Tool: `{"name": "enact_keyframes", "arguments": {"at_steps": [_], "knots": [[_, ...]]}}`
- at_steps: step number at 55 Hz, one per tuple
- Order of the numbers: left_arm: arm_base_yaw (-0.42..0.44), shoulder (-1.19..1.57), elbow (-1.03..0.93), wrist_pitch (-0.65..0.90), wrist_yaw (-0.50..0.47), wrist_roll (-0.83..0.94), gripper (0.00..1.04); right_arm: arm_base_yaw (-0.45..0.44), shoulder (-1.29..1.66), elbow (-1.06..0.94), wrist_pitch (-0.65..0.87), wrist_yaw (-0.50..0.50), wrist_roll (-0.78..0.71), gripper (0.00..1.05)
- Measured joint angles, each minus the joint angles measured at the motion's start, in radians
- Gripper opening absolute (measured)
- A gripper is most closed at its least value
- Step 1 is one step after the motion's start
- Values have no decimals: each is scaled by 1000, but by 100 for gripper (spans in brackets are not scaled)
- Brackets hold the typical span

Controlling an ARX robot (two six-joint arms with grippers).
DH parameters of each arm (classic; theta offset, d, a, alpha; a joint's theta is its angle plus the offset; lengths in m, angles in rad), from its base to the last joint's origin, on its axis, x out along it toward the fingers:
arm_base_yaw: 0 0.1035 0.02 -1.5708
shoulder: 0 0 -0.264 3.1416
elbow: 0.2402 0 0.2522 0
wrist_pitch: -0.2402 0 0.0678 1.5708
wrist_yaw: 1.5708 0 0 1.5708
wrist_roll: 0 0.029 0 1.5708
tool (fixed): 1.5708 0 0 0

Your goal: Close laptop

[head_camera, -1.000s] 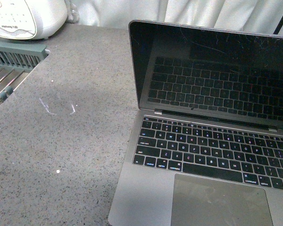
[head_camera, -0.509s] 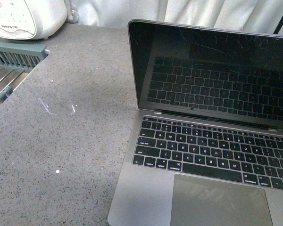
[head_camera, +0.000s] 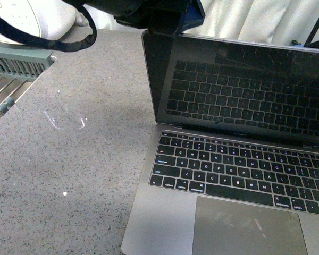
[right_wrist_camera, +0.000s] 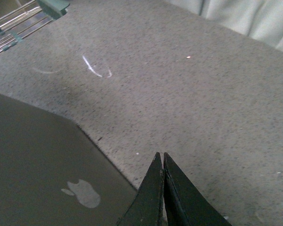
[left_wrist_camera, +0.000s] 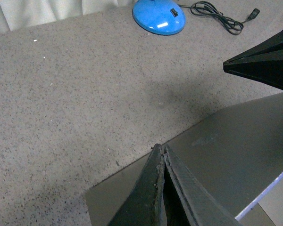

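You're looking at the big thin space-grey metal laptop (head_camera: 231, 175), sitting open on the speckled grey stone counter (head_camera: 69, 159), with its glossy scratched black screen (head_camera: 239, 85) standing nearly upright. Both grippers are waiting behind the laptop's smooth matte lid (left_wrist_camera: 226, 155). The left gripper (left_wrist_camera: 160, 148), jaws pinched fully together and holding nothing, is pointing at the lid's back by its top corner. The right gripper (right_wrist_camera: 159, 155), also pinched together and empty, is hanging just off the lid's edge near the shiny apple logo (right_wrist_camera: 82, 193). The top edge is running side to side, so I'm guessing you'll be pushing it toward the keyboard (head_camera: 239, 170). The left arm is looking nearer.
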Motion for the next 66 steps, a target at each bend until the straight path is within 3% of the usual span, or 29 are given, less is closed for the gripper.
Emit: {"name": "enact_keyframes", "arguments": {"at_steps": [22,50,66], "knots": [[-31,-156,-216,-92,36,48,4,26,-167,-165,-92,9,65,1],[-106,-253,-412,-140,52,-2,4,89,-272,-343,-265,176,407,1],[-140,-270,-430,-235,80,-31,4,153,-296,-397,-347,250,523,1]]}}
